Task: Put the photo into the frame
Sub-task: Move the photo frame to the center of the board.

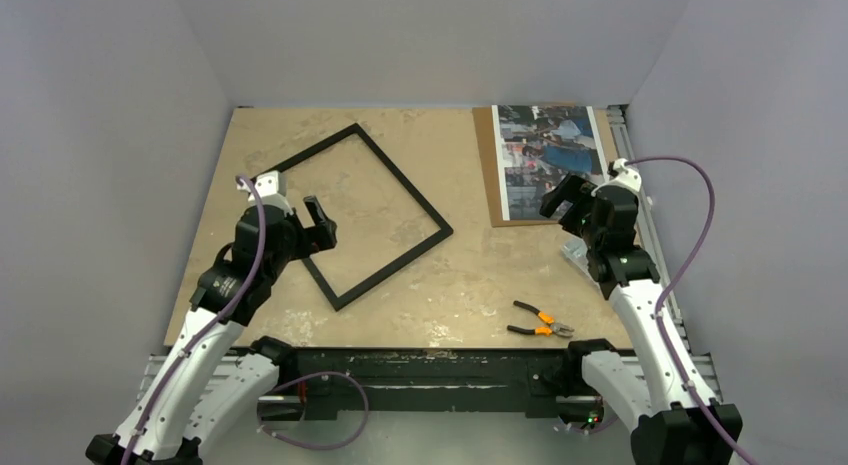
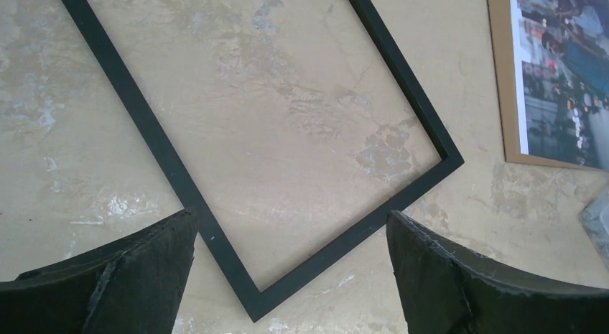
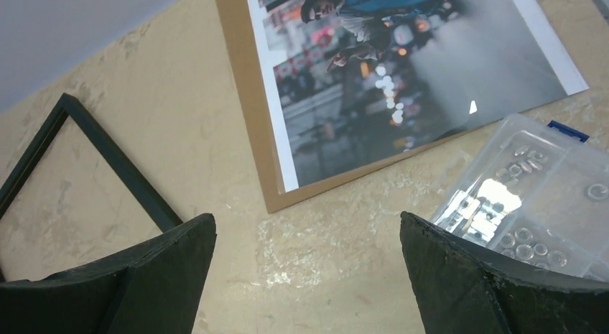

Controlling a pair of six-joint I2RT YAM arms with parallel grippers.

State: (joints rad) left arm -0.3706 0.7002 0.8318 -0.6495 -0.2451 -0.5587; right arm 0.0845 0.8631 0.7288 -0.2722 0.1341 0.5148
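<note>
My left gripper [image 2: 291, 213] has its two dark fingers spread wide, with nothing between them. My right gripper [image 3: 307, 217] is spread just as wide and also holds nothing. I judge that both stand open because no grasp is begun yet: each hovers above its own thing.

Directly ahead of my left fingers, and partly under the gap between them, lies the thin black rectangular picture frame [image 2: 164, 158]. It is flat on the beige mottled tabletop [image 3: 165, 97] and turned like a diamond, one corner pointing toward my fingers. The table pattern shows through its opening, so I cannot tell if a clear pane is in it. Lying flat and free, it seems ready to receive the print.

Ahead of my right fingers lies the large glossy colour photo of a street scene [image 3: 402, 75], picture side up. It rests on a brown flat backing board [image 3: 253, 97], whose edge shows beside it. Just ahead of my right-hand finger is a clear plastic box of small metal parts [image 3: 531, 197].

Only the right wrist view shows the box contents and the shine on the photo. Only the top view shows the orange-handled pliers [image 1: 540, 320], nearer the bases than my right fingers, and that photo and frame lie well apart.
</note>
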